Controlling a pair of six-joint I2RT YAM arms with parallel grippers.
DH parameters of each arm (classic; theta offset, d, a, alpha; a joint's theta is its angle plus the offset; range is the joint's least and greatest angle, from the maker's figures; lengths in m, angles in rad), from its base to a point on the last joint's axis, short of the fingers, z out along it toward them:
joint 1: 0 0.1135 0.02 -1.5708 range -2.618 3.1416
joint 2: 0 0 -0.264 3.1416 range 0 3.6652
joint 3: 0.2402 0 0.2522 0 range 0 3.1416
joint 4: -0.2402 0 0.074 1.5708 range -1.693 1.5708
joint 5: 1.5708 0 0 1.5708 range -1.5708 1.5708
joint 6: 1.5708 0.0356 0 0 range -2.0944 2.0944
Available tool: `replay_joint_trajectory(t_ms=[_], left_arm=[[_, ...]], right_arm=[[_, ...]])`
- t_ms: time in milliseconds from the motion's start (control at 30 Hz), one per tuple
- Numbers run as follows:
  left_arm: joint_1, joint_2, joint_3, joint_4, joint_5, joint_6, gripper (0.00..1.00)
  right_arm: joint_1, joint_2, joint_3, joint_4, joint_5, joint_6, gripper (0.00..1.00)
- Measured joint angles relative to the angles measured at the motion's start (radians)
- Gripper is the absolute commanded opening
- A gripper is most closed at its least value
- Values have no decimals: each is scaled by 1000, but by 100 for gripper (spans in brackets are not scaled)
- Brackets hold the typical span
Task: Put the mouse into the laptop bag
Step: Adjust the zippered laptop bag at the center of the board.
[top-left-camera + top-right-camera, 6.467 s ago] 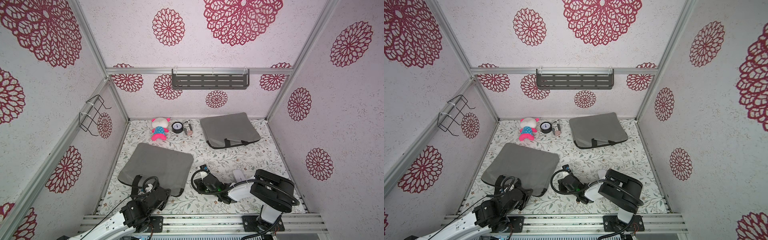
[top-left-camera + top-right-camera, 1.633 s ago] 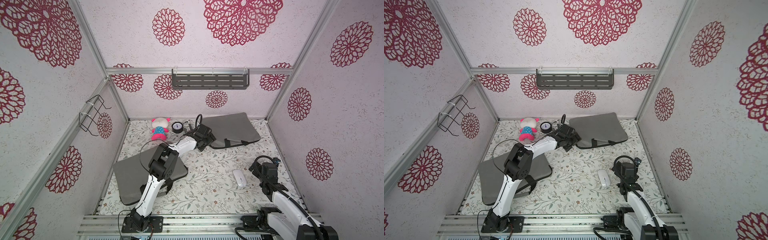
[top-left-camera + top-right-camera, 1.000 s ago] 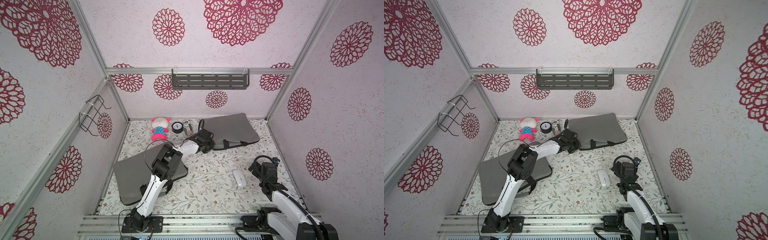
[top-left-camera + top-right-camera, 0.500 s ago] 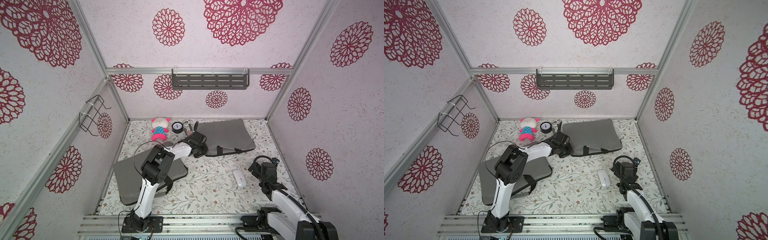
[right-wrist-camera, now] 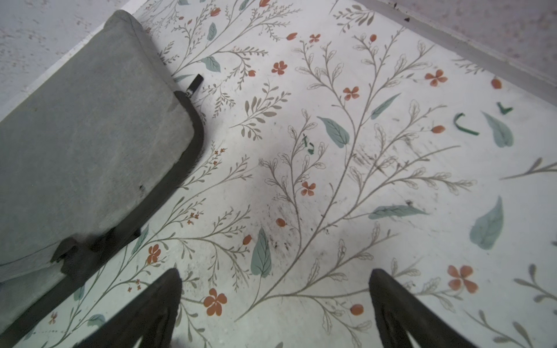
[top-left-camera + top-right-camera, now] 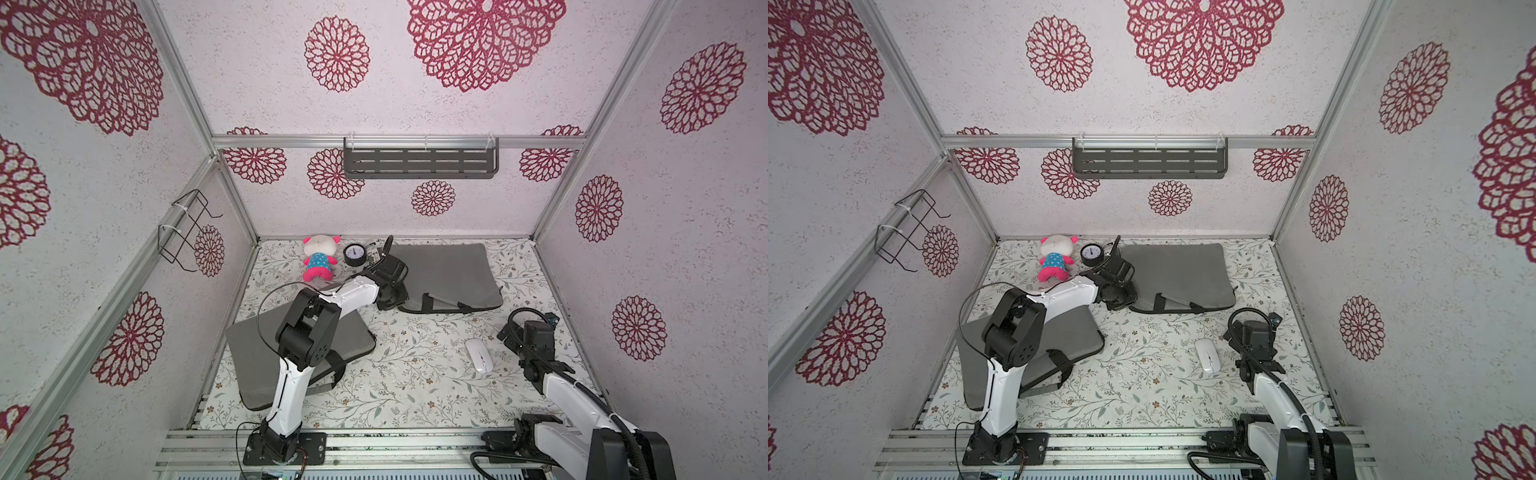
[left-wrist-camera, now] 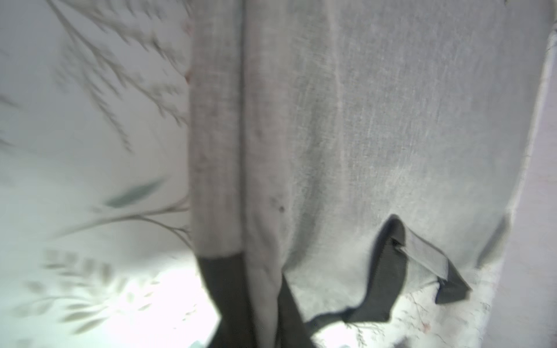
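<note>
The white mouse (image 6: pixel 479 355) (image 6: pixel 1208 355) lies on the floral mat at the near right. A grey laptop bag (image 6: pixel 449 274) (image 6: pixel 1179 272) lies flat at the far middle, with its dark straps (image 6: pixel 444 303) on the near edge. My left gripper (image 6: pixel 388 293) (image 6: pixel 1117 297) is at the bag's near-left corner. In the left wrist view its dark fingers (image 7: pixel 226 301) flank a fold of the grey bag (image 7: pixel 391 120), pinched in my left gripper (image 7: pixel 256 271). My right gripper (image 6: pixel 507 332) (image 5: pixel 275 274) hovers open just right of the mouse, holding nothing.
A second grey bag (image 6: pixel 257 345) lies at the near left under the left arm. A plush toy (image 6: pixel 318 257) and a round gauge (image 6: pixel 355 254) stand at the back left. In the right wrist view a zipper pull (image 5: pixel 194 84) sticks out at the bag's corner (image 5: pixel 90 135).
The left gripper has dragged the far bag leftward and squared it to the back wall. The right arm has moved to the right; the mouse has not moved.
</note>
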Motion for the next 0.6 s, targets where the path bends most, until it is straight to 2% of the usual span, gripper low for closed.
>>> replay_joint_trajectory(t_ms=[133,200,400,500,600], left_arm=[[15,0,81,-98,-105,27,79],[16,0,117,-123,-136,43,88],[1,-58,96,-146,-196,50,93],[-34,-180,4,-130,-222,53,93],[-92,-358,-140,-23,-242,69,93]], right_arm=[[-16,23,5,0,-23,0,99],[-21,21,5,1,-33,0,99],[-39,19,5,8,-52,0,99],[-69,41,8,32,-91,4,99],[-92,103,32,71,-146,22,99]])
